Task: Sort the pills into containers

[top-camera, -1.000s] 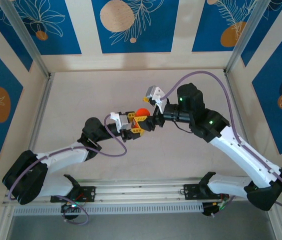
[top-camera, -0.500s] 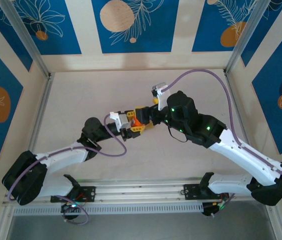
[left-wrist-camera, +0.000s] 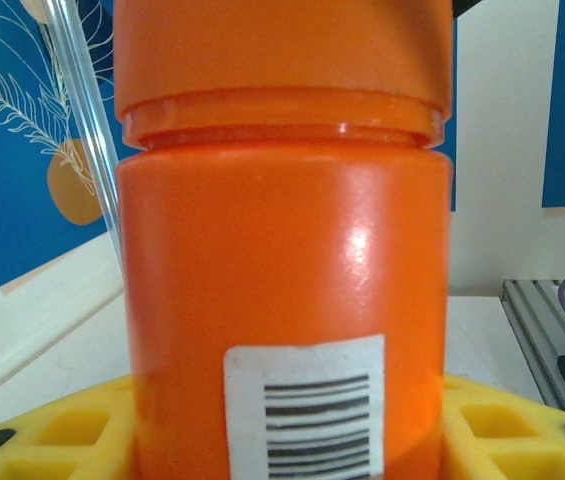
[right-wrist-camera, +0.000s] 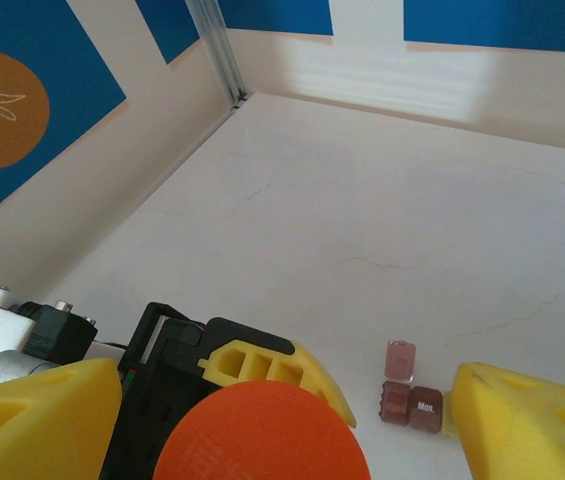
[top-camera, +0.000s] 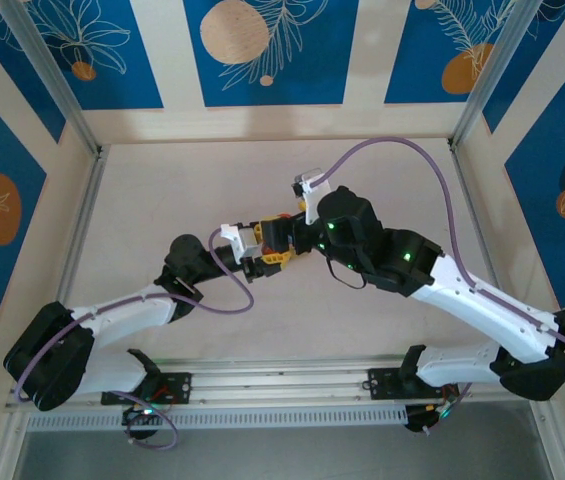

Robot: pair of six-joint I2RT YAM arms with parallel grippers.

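While the left gripper [left-wrist-camera: 284, 445] clamps the orange bottle [left-wrist-camera: 282, 250] upright, low on its body with the barcode label facing the wrist camera, the right gripper [right-wrist-camera: 287, 400] hangs directly over the cap [right-wrist-camera: 262, 435]; its yellow fingers [right-wrist-camera: 37, 420] stand wide apart on either side of the cap, a gap showing at each side, so it grips nothing. The step in hand is judged to be opening the bottle; the cap is on and no pill can be seen anywhere; sorting proper has not begun. The containers [right-wrist-camera: 410, 404] sit on the table [right-wrist-camera: 382, 200], apart from the bottle; in the right wrist view they lie beyond the cap, near the finger at the frame's right edge. Their cells read reddish-brown, one marked "Mon.", with a paler pink piece just behind; whether that piece is attached cannot be told. The next move calls for the right fingers to drop level with the cap's rim and close squarely on it, then twist while the left gripper resists the turn; an off-centre grip would likely slip or tip the bottle.
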